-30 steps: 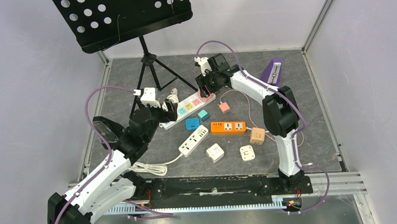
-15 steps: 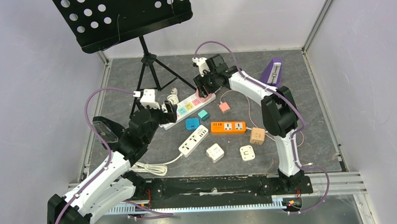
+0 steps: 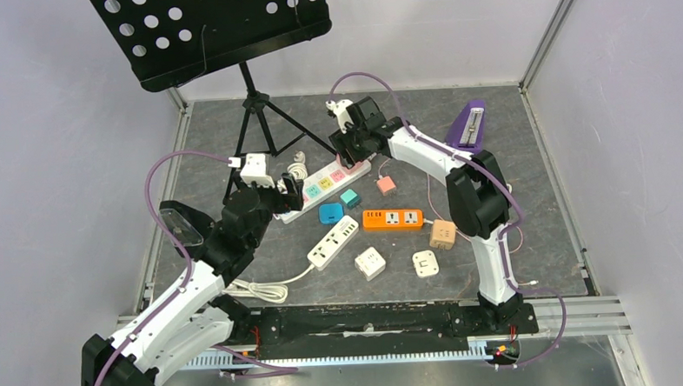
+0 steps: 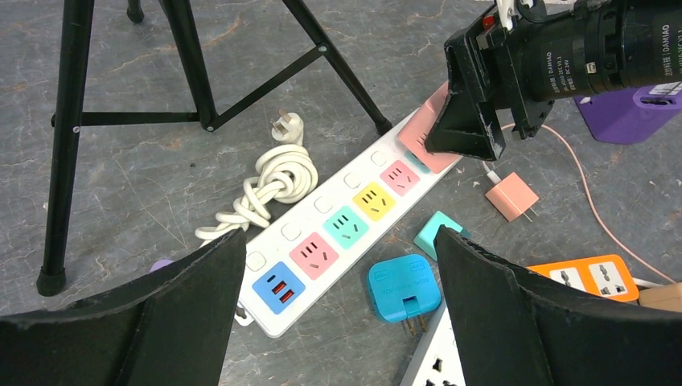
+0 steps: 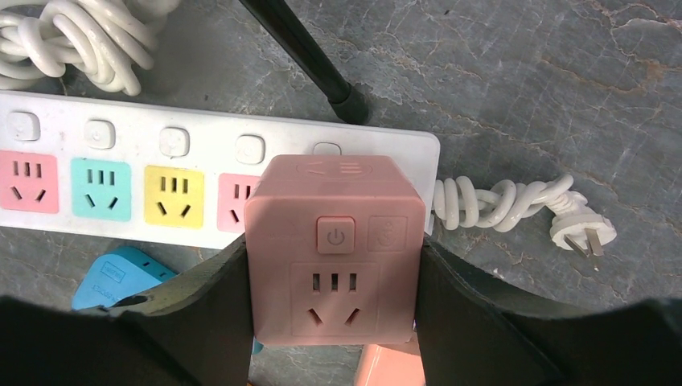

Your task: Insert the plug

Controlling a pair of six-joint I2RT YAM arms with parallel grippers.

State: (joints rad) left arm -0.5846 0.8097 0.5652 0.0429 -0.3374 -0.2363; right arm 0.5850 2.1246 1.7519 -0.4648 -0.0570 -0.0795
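Fingers (image 5: 201,305) of the right gripper (image 5: 332,245) are closed part-way, clamping the pink cube plug (image 5: 334,201) by its two side faces, with its own socket and power button facing the wrist camera. In the lower centre of the right wrist view the cube hangs over the right-hand end of the white power strip (image 5: 209,133), hiding the last socket and part of the pink one beside it. Its pins are out of sight, so I cannot tell whether they have met the slots. The foot of the black stand (image 5: 350,104) sits just above that end of the strip, and the coiled white cord (image 5: 499,201) trails off to the right. The left gripper (image 4: 338,249) hangs wide open and empty above the other end of the strip, touching nothing. I judge the step in hand to be lining up and lowering the plug. The next move calls for squaring the cube with the strip, centring it over the end socket and pressing straight down, perhaps with the free arm steadying the strip.
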